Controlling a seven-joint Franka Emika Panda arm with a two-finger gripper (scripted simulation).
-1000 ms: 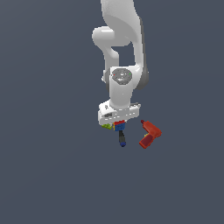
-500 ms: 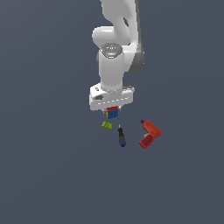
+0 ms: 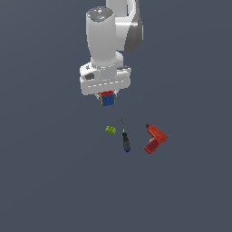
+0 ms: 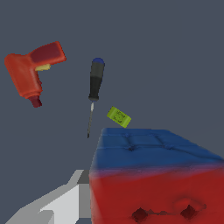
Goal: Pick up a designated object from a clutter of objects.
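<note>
The small puzzle cube with red and blue faces hangs under my gripper, which is shut on it, well above the floor. In the wrist view the cube fills the near part of the picture, blue on one face and red on another, with one pale finger beside it. The other things lie on the floor below: the tiny green block, the dark thin screwdriver and the red power drill.
In the wrist view the green block, the screwdriver and the drill lie apart from each other on the plain dark grey floor.
The arm has risen from the clutter with the cube in its gripper. The green block, screwdriver and drill have stayed on the floor.
</note>
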